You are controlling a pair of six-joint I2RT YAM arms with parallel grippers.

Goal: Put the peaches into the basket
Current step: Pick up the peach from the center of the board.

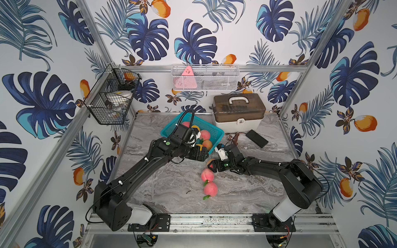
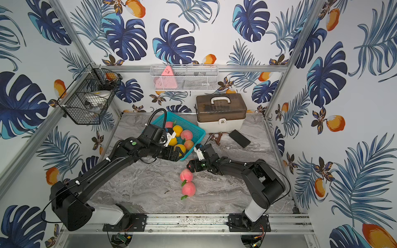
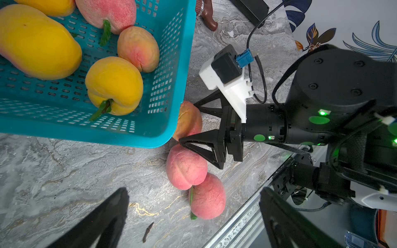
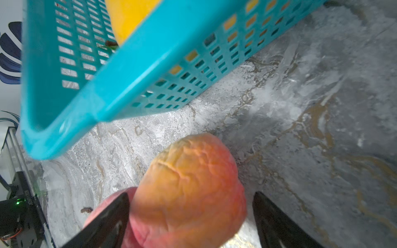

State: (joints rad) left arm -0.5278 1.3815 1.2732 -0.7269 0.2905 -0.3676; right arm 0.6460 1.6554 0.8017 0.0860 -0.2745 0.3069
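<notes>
The teal basket (image 1: 206, 125) (image 2: 187, 124) (image 3: 167, 64) (image 4: 150, 64) holds several peaches, yellow (image 3: 113, 84) and pink-orange (image 3: 138, 48). By its near corner an orange-pink peach (image 1: 209, 163) (image 3: 190, 120) (image 4: 189, 186) sits between the jaws of my right gripper (image 1: 211, 166) (image 3: 187, 122) (image 4: 191, 194). One finger touches it and the other stands a little off. Two pink peaches (image 1: 207, 175) (image 1: 211, 189) (image 3: 186, 167) (image 3: 208, 196) lie touching on the table just in front. My left gripper (image 1: 204, 153) (image 2: 178, 155) (image 3: 194, 190) hangs open and empty over the basket's near corner.
A brown-lidded white case (image 1: 238, 111) stands at the back right, with a black box (image 1: 257, 138) and a brown object (image 1: 233, 137) in front of it. A black wire rack (image 1: 111, 98) and a white mesh tray (image 1: 205, 77) hang on the walls. A metal rail (image 1: 214, 220) edges the front.
</notes>
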